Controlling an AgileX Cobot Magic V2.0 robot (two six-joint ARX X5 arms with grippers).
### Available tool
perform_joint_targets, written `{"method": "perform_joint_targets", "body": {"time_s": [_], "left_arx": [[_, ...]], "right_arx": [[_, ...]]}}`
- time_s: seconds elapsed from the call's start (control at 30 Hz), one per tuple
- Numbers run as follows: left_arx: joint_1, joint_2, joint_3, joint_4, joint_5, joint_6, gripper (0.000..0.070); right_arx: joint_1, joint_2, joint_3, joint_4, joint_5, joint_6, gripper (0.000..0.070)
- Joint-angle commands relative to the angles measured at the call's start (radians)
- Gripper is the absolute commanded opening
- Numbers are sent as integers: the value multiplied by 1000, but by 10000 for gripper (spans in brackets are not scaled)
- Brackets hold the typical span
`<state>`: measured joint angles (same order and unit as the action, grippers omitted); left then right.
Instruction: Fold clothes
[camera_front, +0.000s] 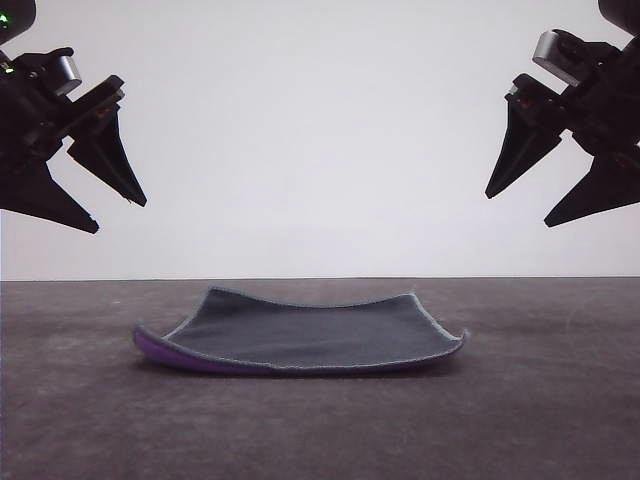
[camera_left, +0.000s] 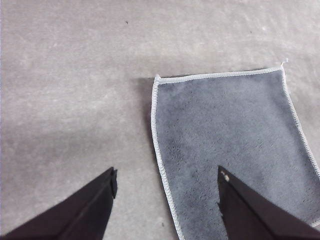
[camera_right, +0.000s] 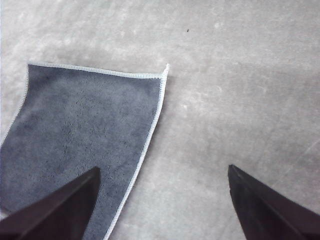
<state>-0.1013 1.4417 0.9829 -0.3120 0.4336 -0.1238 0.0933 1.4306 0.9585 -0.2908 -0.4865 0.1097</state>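
Cloth (camera_front: 305, 335) lies on the grey table (camera_front: 560, 400), about mid-way between the two arms, dark grey face up. Near left corner is curled slightly upward, showing a strip of bright purple underside along the near-left edge. Near right corner also lifts a little. Far edge sags in a shallow curve between its two corners. Pale stitched edging runs round the border.

Left gripper (camera_front: 122, 215) hangs well above the table at the left of the front view, black pointed fingers angled down and inward toward the cloth. Jaws spread apart, nothing between them. In the left wrist view the gripper (camera_left: 167, 177) sits over the cloth's (camera_left: 230, 135) side edge: one fingertip over bare table (camera_left: 75, 90), the other over grey fabric. No contact visible.

Right gripper (camera_front: 517, 208) mirrors it at the right of the front view, raised well above the table, fingers angled down and inward. Jaws spread, holding nothing. In the right wrist view the gripper (camera_right: 164, 170) straddles the opposite side edge of the cloth (camera_right: 80, 125): one fingertip over fabric, the other over bare table (camera_right: 240, 90).

Cloth lies unfolded, single layer, with a loose thread at one far corner
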Motion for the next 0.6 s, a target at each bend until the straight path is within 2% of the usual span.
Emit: {"method": "perform_joint_targets", "body": {"time_s": [0.0, 0.17, 0.33, 0.57], "left_arx": [[-3, 32, 23, 24, 20, 0, 392], [-4, 129, 51, 81, 60, -12, 389], [-7, 277, 157, 75, 103, -11, 390], [-16, 483, 339, 35, 139, 2, 390]], "right_arx": [[4, 35, 13, 33, -26, -2, 522], [5, 126, 31, 111, -76, 32, 521], [9, 259, 115, 130, -132, 48, 522], [33, 464, 273, 126, -165, 56, 521]]}}
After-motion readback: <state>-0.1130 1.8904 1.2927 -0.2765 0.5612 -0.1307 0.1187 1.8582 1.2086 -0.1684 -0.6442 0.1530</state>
